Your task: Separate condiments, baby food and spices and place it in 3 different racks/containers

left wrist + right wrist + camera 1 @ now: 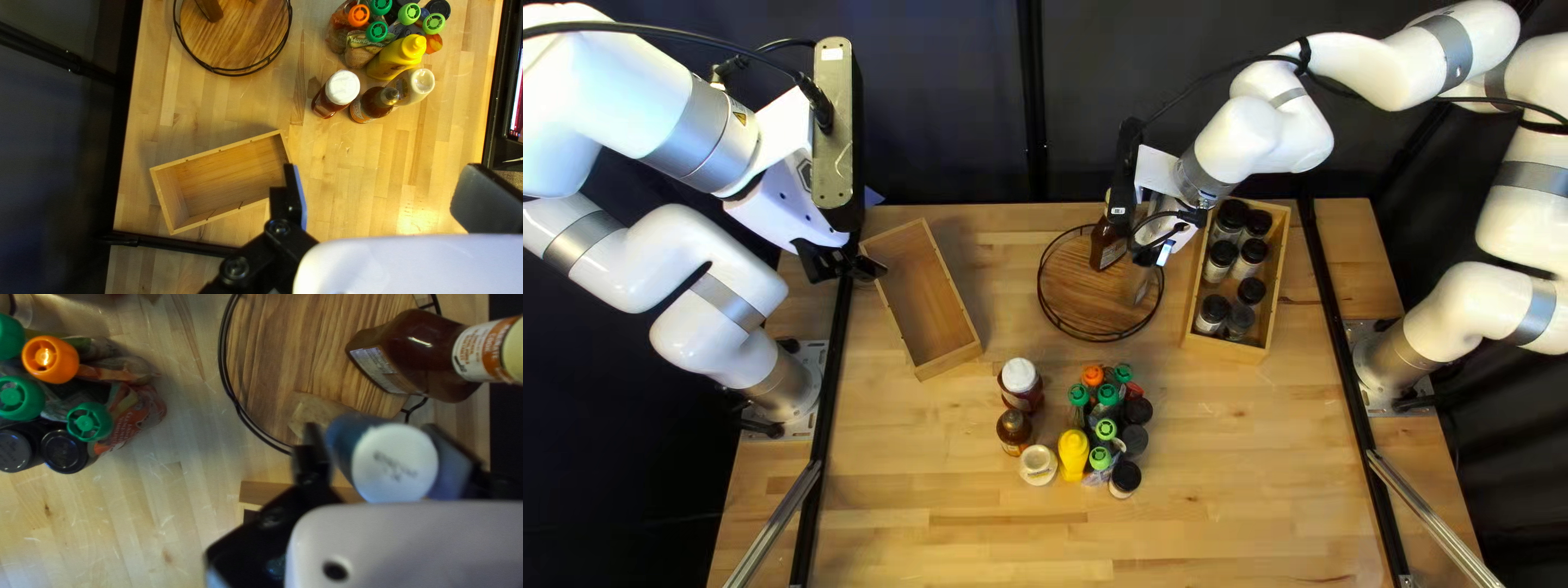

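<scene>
White-capped, a bottle (pixel 395 463) is pinched in my right gripper (pixel 1163 233), its lower end over the round wooden tray (pixel 1084 299); a brown bottle (pixel 417 354) stands there too. My left gripper (pixel 867 265) is spread wide near a wooden box (pixel 924 305). Dark-lidded jars (pixel 1215 309) fill much of the other box (pixel 1225 351). Green- and orange-capped pouches (pixel 1108 396) crowd beside a yellow bottle (pixel 1074 449) on the pale, strip-grained table (pixel 958 534) (scratched, I see). A dark curtain (pixel 937 98) hangs behind.
</scene>
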`<state>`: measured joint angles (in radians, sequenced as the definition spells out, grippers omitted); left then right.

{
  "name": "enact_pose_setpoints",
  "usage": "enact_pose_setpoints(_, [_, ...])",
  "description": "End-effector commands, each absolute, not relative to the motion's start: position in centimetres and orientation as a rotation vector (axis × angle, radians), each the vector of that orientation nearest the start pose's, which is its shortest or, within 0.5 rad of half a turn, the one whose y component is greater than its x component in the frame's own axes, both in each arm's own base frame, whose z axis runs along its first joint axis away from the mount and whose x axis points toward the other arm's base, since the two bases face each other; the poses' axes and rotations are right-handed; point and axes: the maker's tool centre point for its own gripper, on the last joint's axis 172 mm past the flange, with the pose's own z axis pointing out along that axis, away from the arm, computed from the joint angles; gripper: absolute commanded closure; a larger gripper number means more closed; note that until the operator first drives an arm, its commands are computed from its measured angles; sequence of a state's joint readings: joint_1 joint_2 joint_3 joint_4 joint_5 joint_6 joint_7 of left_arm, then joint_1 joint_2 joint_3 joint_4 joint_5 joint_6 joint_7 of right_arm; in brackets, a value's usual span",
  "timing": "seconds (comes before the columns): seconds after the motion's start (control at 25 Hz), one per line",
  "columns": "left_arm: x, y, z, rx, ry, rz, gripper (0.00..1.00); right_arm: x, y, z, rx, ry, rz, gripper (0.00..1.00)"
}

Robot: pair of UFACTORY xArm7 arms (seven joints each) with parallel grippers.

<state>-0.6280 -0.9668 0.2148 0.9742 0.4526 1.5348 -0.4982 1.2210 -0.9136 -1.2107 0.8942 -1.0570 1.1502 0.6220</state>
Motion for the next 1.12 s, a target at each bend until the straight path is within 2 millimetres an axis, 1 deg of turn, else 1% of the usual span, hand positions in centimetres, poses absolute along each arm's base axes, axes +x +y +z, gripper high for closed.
enact_pose_setpoints(0.04, [29.1,1.2,45.4,-2.996,-0.153,-0.709,0.00,46.0,-11.5,23.6,-3.144,0.246,-0.529,0.00])
enact_pose_setpoints(0.08, [29.1,1.2,45.4,-2.996,-0.153,-0.709,0.00,46.0,-10.5,24.3,-3.145,0.233,-0.537,0.00])
enact_pose_setpoints(0.12, [29.1,1.2,45.4,-2.996,-0.153,-0.709,0.00,46.1,-10.1,24.6,-3.146,0.224,-0.541,0.00])
enact_pose_setpoints(0.16, [29.1,1.2,45.4,-2.996,-0.153,-0.709,0.00,46.2,-8.6,25.5,-3.148,0.201,-0.551,0.00])
enact_pose_setpoints(0.24, [29.1,1.2,45.4,-2.996,-0.153,-0.709,0.00,46.5,-6.3,26.4,-3.149,0.160,-0.560,0.00])
enact_pose_setpoints(0.28, [29.1,1.2,45.4,-2.996,-0.153,-0.709,0.00,46.8,-4.7,26.8,-3.149,0.130,-0.562,0.00])
enact_pose_setpoints(0.32, [29.1,1.2,45.4,-2.996,-0.153,-0.709,0.00,46.9,-4.0,27.0,-3.149,0.112,-0.563,0.00])
enact_pose_setpoints(0.48, [29.1,1.2,45.4,-2.996,-0.153,-0.709,0.00,47.3,2.5,27.6,-3.143,-0.040,-0.566,0.00])
enact_pose_setpoints(0.52, [29.1,1.2,45.4,-2.996,-0.153,-0.709,0.00,47.3,3.5,27.7,-3.141,-0.066,-0.567,0.00])
enact_pose_setpoints(0.56, [29.1,1.2,45.4,-2.996,-0.153,-0.709,0.00,47.4,5.8,27.8,-3.134,-0.125,-0.568,0.00])
enact_pose_setpoints(0.6, [29.1,1.2,45.4,-2.996,-0.153,-0.709,0.00,47.3,7.4,27.9,-3.127,-0.176,-0.568,0.00])
enact_pose_setpoints(0.64, [29.1,1.2,45.4,-2.996,-0.153,-0.709,0.00,47.3,8.5,27.9,-3.121,-0.219,-0.567,0.00])
enact_pose_setpoints(0.68, [29.1,1.2,45.4,-2.996,-0.153,-0.709,0.00,47.2,10.0,27.9,-3.116,-0.264,-0.565,0.00])
enact_pose_setpoints(0.72, [29.1,1.2,45.4,-2.996,-0.153,-0.709,0.00,47.1,10.9,27.8,-3.112,-0.296,-0.563,0.00])
enact_pose_setpoints(0.8, [29.1,1.2,45.4,-2.996,-0.153,-0.709,0.00,46.9,14.7,27.3,-3.091,-0.436,-0.545,0.00])
enact_pose_setpoints(0.88, [29.1,1.2,45.4,-2.996,-0.153,-0.709,0.00,46.5,17.5,26.8,-3.075,-0.546,-0.528,0.00])
enact_pose_setpoints(0.92, [29.1,1.2,45.4,-2.996,-0.153,-0.709,0.00,46.4,18.4,26.6,-3.069,-0.580,-0.523,0.00])
enact_pose_setpoints(0.96, [29.1,1.2,45.4,-2.996,-0.153,-0.709,0.00,45.9,20.1,26.0,-3.055,-0.653,-0.509,0.00])
enact_pose_setpoints(1.0, [29.1,1.2,45.4,-2.996,-0.153,-0.709,0.00,45.6,21.1,25.6,-3.043,-0.706,-0.496,0.00])
enact_pose_setpoints(1.04, [29.1,1.2,45.4,-2.996,-0.153,-0.709,0.00,45.4,21.6,25.3,-3.033,-0.739,-0.489,0.00])
enact_pose_setpoints(1.08, [29.1,1.2,45.4,-2.996,-0.153,-0.709,0.00,45.0,22.9,24.5,-3.011,-0.802,-0.473,0.00])
enact_pose_setpoints(1.12, [29.1,1.2,45.4,-2.996,-0.153,-0.709,0.00,44.7,23.5,24.1,-2.999,-0.832,-0.465,0.00])
